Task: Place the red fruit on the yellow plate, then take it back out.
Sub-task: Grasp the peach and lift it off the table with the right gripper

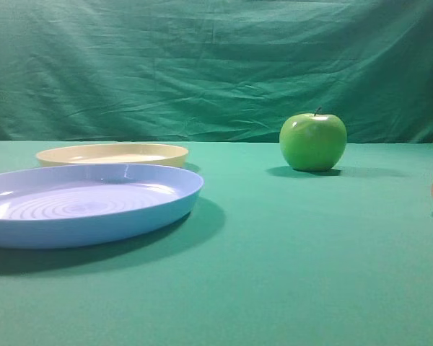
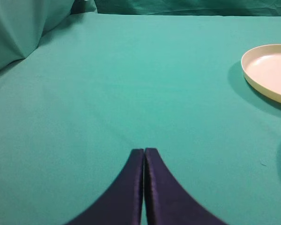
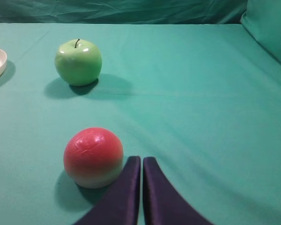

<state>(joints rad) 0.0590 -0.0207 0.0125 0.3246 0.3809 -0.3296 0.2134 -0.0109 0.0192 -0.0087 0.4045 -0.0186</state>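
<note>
Worktop [image 1: 289, 274] draped in green cloth, same cloth hung as backdrop. Landmark: green apple [image 1: 312, 141], upright, stem up, standing alone on the cloth.

Red fruit [image 3: 93, 157] sits on the cloth nearer the camera than the apple in the right wrist view and well apart from it; red on top, fading to pale yellow below. In the exterior high view only a sliver of it shows at the right edge, right of the apple.

Yellow plate [image 1: 112, 154] lies far left of the apple, nothing on it. Blue plate [image 1: 86, 205] sits in front of the yellow one, its rim overlapping it in view; contact cannot be told.

Right gripper [image 3: 141, 160]: 2 dark fingers pressed together, holding nothing, tips just beside the red fruit on its right; touching or not, cannot tell.

Left gripper [image 2: 144, 151]: fingers closed tip to tip, empty, over bare cloth, yellow plate well off to its right.
</note>
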